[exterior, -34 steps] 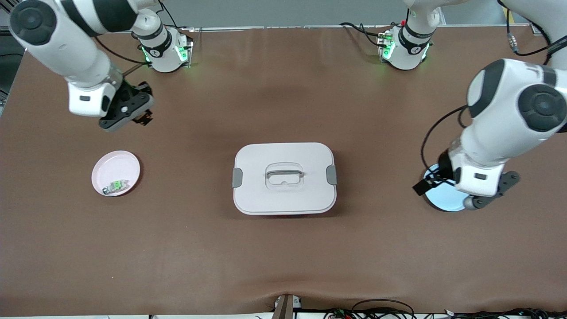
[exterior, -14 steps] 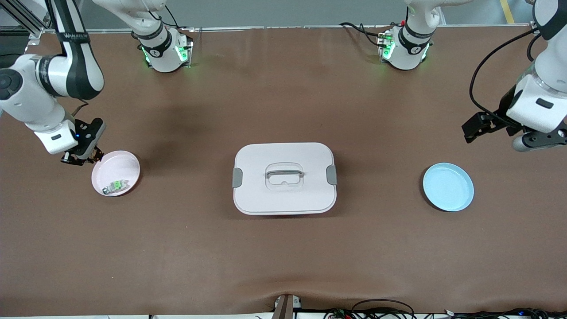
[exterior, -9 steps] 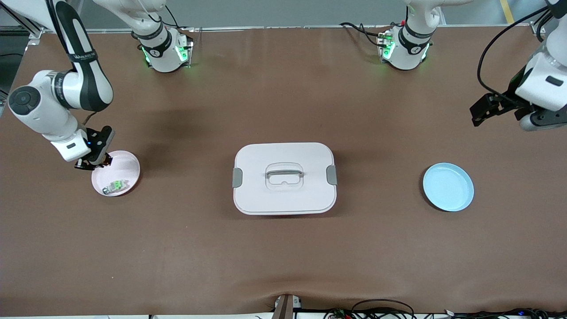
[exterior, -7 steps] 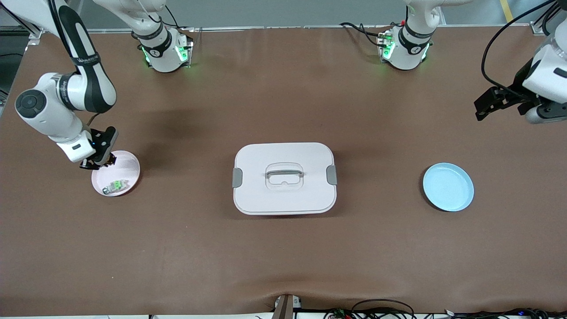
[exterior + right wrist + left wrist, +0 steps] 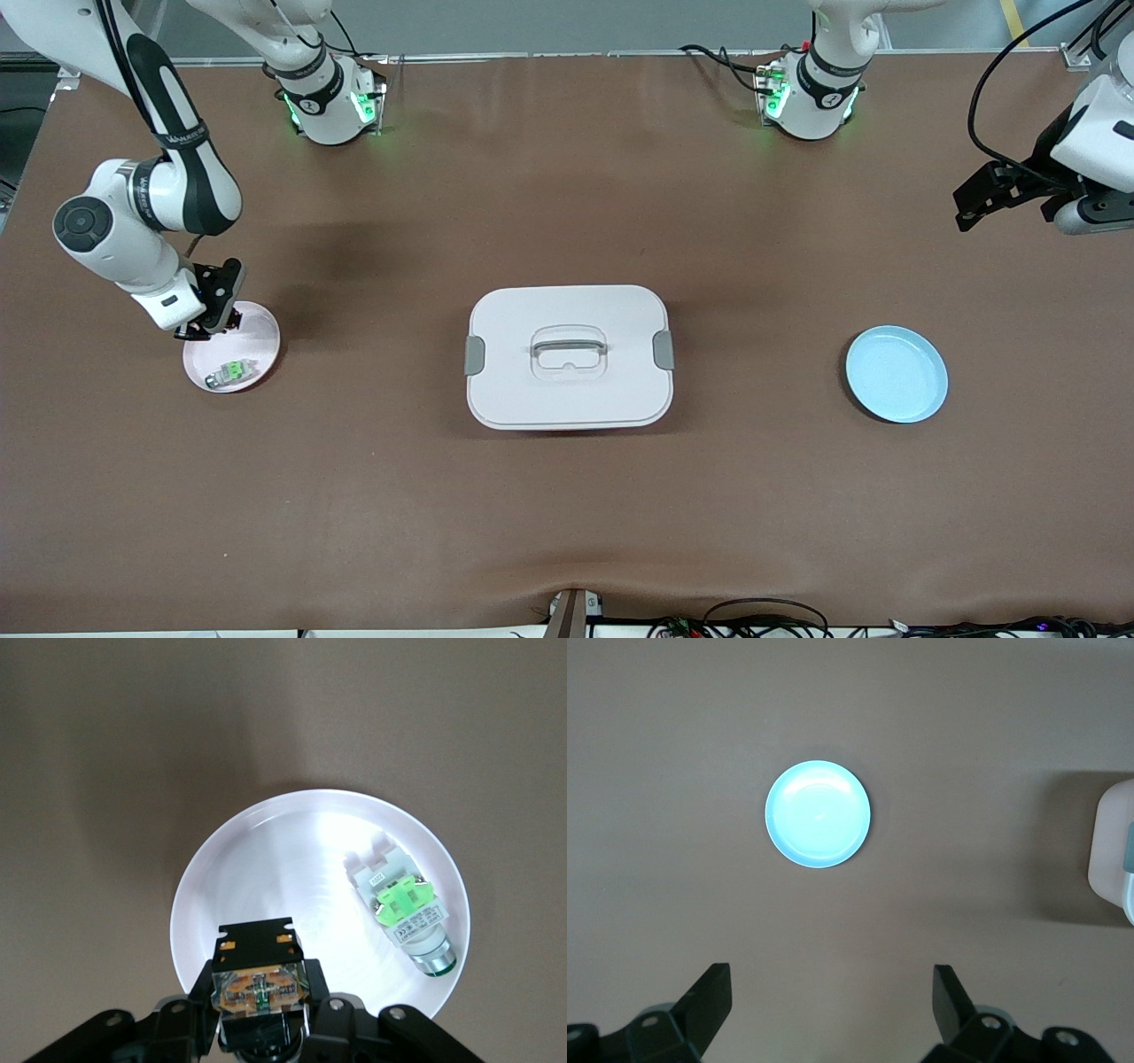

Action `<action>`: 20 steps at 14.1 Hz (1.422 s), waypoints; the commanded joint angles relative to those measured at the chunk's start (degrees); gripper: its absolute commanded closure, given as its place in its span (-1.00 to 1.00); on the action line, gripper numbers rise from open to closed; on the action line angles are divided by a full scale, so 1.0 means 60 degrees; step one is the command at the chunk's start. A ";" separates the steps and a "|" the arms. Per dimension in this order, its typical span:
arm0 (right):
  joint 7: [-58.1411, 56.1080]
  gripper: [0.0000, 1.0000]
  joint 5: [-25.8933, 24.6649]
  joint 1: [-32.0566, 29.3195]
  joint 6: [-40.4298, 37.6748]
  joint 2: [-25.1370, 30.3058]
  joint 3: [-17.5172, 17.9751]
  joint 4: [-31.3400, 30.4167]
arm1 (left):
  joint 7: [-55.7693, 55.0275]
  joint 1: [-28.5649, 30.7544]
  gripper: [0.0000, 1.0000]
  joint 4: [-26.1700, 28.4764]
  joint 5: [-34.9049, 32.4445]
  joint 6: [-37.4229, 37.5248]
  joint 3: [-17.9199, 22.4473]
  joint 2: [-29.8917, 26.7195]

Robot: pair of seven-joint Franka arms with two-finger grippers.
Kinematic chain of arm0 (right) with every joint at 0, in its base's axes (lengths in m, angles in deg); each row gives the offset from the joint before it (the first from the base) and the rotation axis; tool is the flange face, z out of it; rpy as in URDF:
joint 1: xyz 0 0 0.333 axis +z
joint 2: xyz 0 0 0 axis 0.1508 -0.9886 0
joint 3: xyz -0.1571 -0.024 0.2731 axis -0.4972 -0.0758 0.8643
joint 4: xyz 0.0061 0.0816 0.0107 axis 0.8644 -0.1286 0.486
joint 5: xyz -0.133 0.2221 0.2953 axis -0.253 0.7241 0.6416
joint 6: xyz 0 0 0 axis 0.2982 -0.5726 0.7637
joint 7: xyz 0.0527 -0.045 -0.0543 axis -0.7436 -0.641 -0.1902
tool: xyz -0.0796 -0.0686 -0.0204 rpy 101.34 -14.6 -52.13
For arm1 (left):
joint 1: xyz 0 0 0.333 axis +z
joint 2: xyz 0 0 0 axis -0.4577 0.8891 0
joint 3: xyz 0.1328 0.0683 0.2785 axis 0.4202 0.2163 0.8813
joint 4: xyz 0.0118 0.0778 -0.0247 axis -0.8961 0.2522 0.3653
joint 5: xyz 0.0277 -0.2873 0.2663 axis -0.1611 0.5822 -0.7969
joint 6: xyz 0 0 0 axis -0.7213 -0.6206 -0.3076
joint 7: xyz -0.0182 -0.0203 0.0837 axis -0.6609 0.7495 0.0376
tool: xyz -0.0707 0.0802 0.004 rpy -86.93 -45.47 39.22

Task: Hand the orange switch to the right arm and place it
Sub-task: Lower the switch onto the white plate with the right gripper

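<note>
Pink plate (image 5: 266,850) holds one green switch (image 5: 403,912); one orange switch (image 5: 260,985) gripped above.

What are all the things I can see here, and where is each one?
orange switch: one, black with orange middle, held over the pink plate
green switch: one, white and green, lying on the pink plate
pink plate: one, toward the right arm's end
white lidded box: one, grey clips, table's middle
blue plate: one, toward the left arm's end
table: one, brown
right gripper: shut on the orange switch
left gripper: open, waiting over the table
</note>
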 commanded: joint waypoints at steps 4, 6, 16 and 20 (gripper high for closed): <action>0.0043 0.73 -0.0504 -0.0177 0.0665 -0.0229 0.0080 -0.0318 | 0.0248 0.0059 -1.00 0.0123 0.0146 -0.0019 -0.0051 -0.0113; 0.0131 0.72 -0.0505 -0.0177 0.0839 -0.0434 0.0080 -0.0318 | 0.0234 0.0059 -1.00 0.0123 0.0146 -0.0019 -0.0050 -0.0127; 0.0131 0.46 -0.0519 -0.0294 0.1690 -0.0874 -0.0052 -0.0523 | 0.0263 -0.0029 -1.00 -0.0009 0.0161 0.0142 -0.0124 -0.0010; 0.0116 -0.55 -0.0519 -0.0309 0.1676 -0.0874 -0.0052 -0.0508 | 0.0219 0.0044 -1.00 -0.0024 0.0437 0.0200 -0.0358 -0.0054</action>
